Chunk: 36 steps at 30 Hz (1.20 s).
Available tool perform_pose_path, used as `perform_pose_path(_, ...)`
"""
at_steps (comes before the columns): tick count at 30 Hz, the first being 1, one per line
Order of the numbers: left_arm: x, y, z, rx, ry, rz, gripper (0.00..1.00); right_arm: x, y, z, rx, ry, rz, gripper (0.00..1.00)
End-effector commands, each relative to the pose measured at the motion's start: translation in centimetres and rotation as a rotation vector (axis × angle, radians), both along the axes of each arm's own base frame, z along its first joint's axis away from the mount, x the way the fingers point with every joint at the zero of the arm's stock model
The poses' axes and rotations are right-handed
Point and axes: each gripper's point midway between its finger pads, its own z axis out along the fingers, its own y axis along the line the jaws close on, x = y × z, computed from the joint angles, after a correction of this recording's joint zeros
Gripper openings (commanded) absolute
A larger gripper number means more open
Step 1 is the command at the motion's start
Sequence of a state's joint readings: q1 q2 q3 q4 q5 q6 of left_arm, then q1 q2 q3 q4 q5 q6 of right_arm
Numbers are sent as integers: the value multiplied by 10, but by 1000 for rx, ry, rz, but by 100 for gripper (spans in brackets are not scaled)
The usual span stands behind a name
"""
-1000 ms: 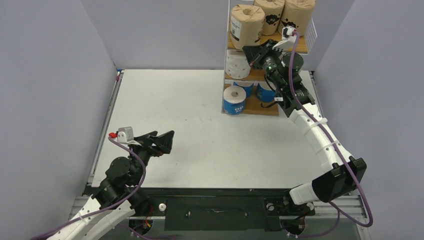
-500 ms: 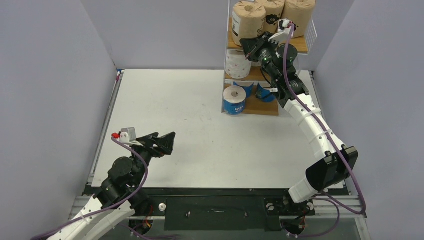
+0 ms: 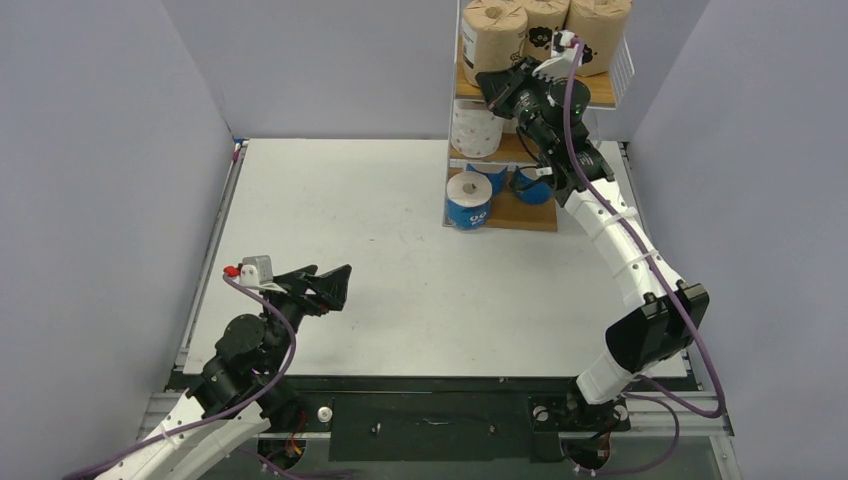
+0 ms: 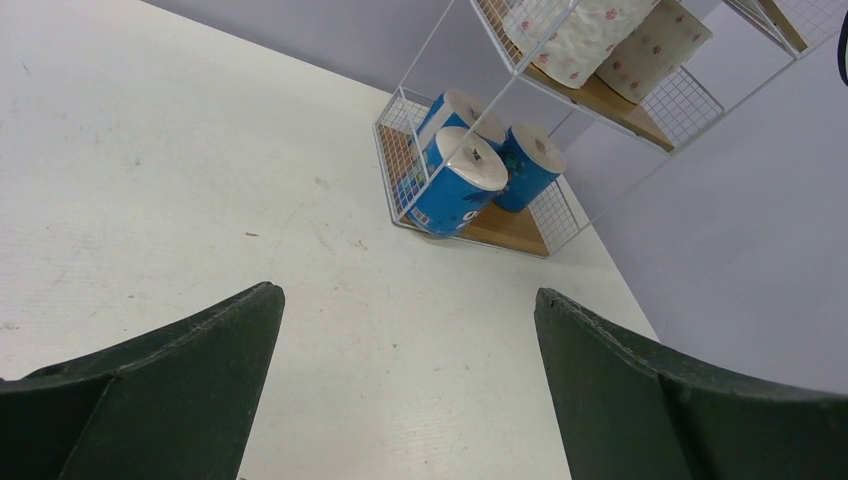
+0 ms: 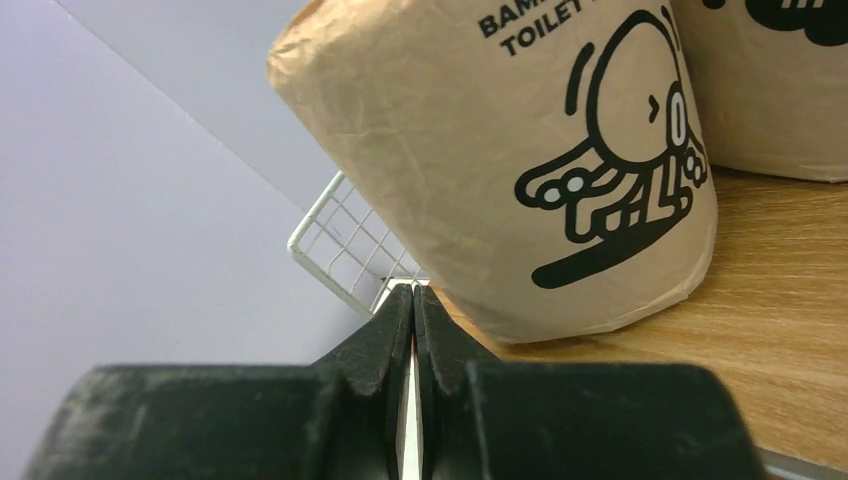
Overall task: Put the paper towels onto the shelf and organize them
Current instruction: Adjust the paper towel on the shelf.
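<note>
Brown roll | on top tier of shelf, left end | paper wrap: likely light, soft, crushable; grip across its sides | right gripper pinched closed, empty, tips just beside roll's base | left gripper spread wide, empty, well off shelf

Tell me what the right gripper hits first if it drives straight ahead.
Most likely the base of the nearest brown roll on the shelf; the shut right gripper aims there. Depth is unclear: the wire rim sits close beside.
</note>
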State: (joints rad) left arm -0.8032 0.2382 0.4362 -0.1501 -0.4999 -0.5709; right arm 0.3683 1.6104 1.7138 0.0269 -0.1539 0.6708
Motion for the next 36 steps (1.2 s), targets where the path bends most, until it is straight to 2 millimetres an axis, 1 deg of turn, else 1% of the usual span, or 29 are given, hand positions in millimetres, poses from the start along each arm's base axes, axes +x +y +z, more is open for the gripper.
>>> perform_pose_path(1, -3, 1, 10, -4, -28, -13, 96, -45, -9, 57, 42, -121, 42, 0)
perform_pose_path(2, -3, 1, 10, -4, -28, -13, 96, -48, -14, 59, 38, -127, 33, 3)
perform_pose_path(3, -3, 1, 11, -4, -28, -11, 96, -57, -20, 63, 39, -137, 26, 5)
perform_pose_path(4, -3, 1, 11, -7, -28, -11, 96, -59, -26, 64, 40, -141, 9, 10)
perform_pose_path(5, -3, 1, 11, -17, -26, -11, 96, -65, -32, 65, 41, -145, -1, 13)
perform_pose_path(6, -4, 1, 11, -23, -26, -14, 96, -69, -42, 71, 45, -160, -26, 17)
perform_pose_path(7, -4, -1, 12, -28, -30, -20, 96, -67, -46, 65, 41, -149, -41, 19)
perform_pose_path(8, -4, -2, 13, -32, -31, -23, 96, -67, -56, 65, 47, -148, -65, 21)
perform_pose_path(11, -3, -6, 12, -32, -25, -37, 96, -60, -73, 56, 52, -123, -111, 27)
perform_pose_path(13, -3, -7, 11, -33, -15, -43, 96, -54, -77, 49, 40, -106, -127, 31)
perform_pose_path(14, -4, -8, 11, -35, -12, -46, 96, -50, -77, 46, 34, -98, -132, 33)
perform_pose_path(17, -4, -8, 9, -34, -5, -49, 96, -40, -76, 39, 16, -82, -136, 43)
perform_pose_path(21, -5, -6, 6, -34, 1, -43, 96, -29, -73, 34, 13, -70, -130, 48)
perform_pose_path(30, -5, -4, 4, -32, 2, -34, 96, -5, -67, 19, 18, -27, -137, 48)
perform_pose_path(36, -6, -1, 3, -27, 3, -27, 96, 5, -59, 17, 23, -21, -130, 48)
